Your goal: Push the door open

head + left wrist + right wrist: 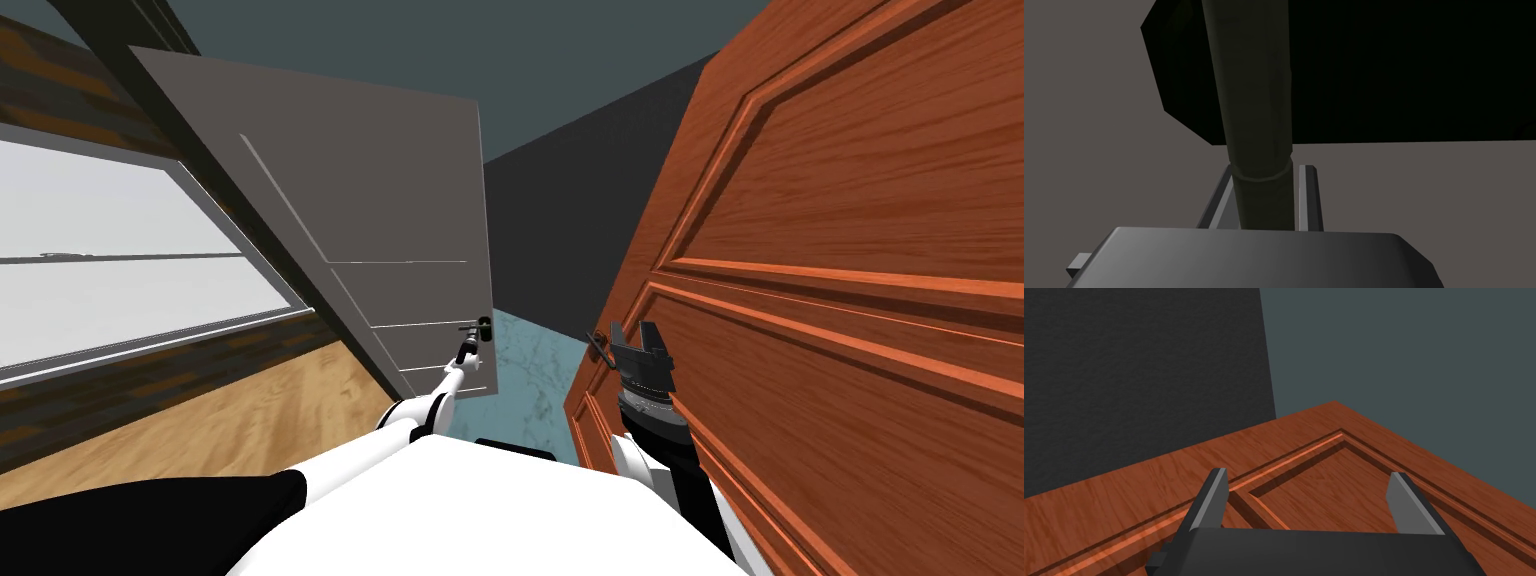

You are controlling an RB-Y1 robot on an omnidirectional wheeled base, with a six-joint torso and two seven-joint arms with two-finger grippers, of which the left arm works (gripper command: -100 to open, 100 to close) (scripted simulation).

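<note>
A grey panelled door (380, 220) stands ahead on the left, swung partly away from me. Its dark lever handle (484, 326) is at the door's free edge. My left gripper (472, 335) reaches out to it at arm's length. In the left wrist view the dark handle (1254, 100) runs up between the two fingers (1308, 200), with a gap at the right-hand one, so my left gripper (1266, 170) is around it but not shut on it, with the grey door face (1089, 150) behind. My right gripper (635, 335) hangs open beside a reddish wooden door (850, 300), holding nothing (1309, 474).
The wooden door (1324, 438) fills the right side, close to my right arm, with its own dark handle (597, 347). A large window (120, 270) is at the left over a wood floor (230, 420). Between the doors lie a teal floor (530, 370) and a dark wall (560, 230).
</note>
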